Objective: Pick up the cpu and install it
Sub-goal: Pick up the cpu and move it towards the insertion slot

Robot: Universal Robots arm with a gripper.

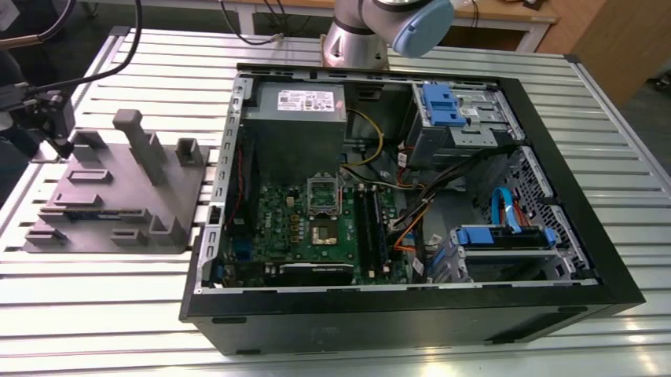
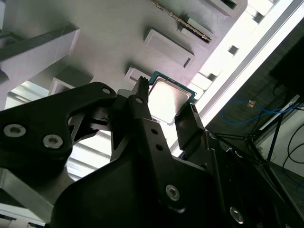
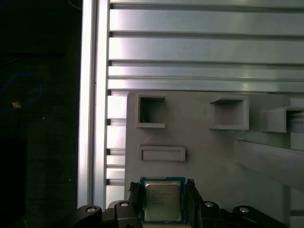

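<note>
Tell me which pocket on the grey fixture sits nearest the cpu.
The shallow wide pocket, right beside the cpu; both deeper square pockets lie farther off.

Black screw-studded jaws, silver blue-capped arm

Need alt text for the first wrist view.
A cpu sits framed by the black gripper on two sides, over a grey parts fixture with moulded pockets. A slotted aluminium table lies beyond.

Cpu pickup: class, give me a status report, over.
Gripper astride the cpu, grip unconfirmed. Cpu at the grey fixture tray, not yet in the computer case. Nothing between gripper and cpu.
</note>
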